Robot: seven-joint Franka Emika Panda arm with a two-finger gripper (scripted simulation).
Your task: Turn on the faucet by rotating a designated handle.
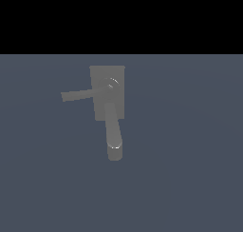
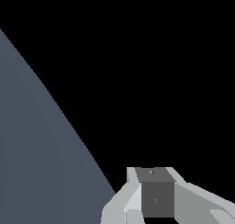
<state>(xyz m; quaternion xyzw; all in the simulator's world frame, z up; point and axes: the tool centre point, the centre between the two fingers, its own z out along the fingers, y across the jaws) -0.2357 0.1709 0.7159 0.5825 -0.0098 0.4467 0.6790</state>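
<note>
showing faucet (image 1: 110,94) and handle (image 1: 77,95) only in exterior view, wrist view only gripper (image 2: 156,198), opening unclear

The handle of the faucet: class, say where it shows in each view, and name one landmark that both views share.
Exterior view: the handle is a thin flat bar sticking out from the round hub toward the exterior view's left, above the thick spout.
Wrist view: the handle is not in it; only part of the gripper and the floor show.
Shared landmark: the blue-grey floor.
</note>
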